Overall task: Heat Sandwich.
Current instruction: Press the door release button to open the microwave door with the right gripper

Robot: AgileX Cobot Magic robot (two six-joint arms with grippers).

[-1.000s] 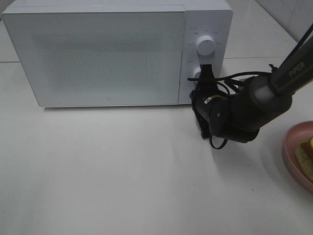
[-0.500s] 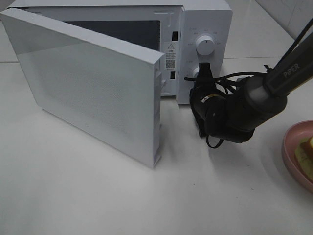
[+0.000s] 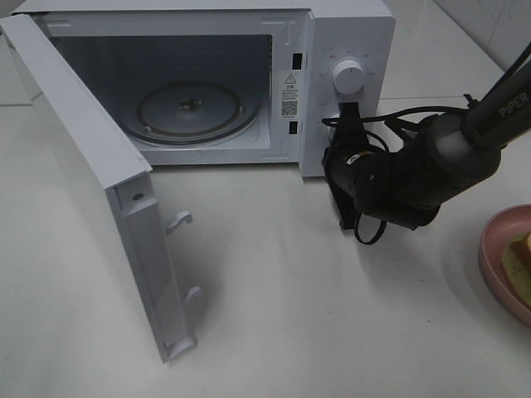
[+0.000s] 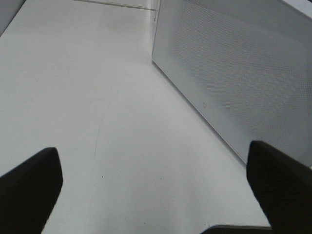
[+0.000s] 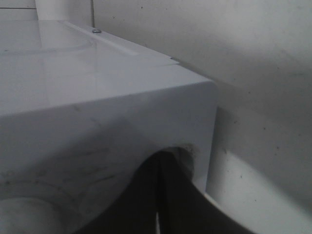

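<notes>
Door [image 3: 124, 215] newly open; sandwich [image 3: 522, 254] pale, cropped; left end effector [image 4: 153, 184] agape, right [image 3: 348, 123] closed, empty.

High cam sits up front looking down on the desk [image 3: 290, 315], microwave [image 3: 373, 50] at 12 o'clock, its open door [image 3: 129, 215] at 9. Left wrist cam hangs low over the desk [image 4: 97, 97], facing the door's [image 4: 234, 73] outer face, fairly near. Right wrist cam is jammed against the microwave's [image 5: 97, 97] corner. Door and microwave are all they share with the high view

White microwave [image 3: 373, 25] (dotted door [image 4: 234, 83]), pink plate [image 3: 486, 257], black arm [image 3: 415, 174]
</notes>
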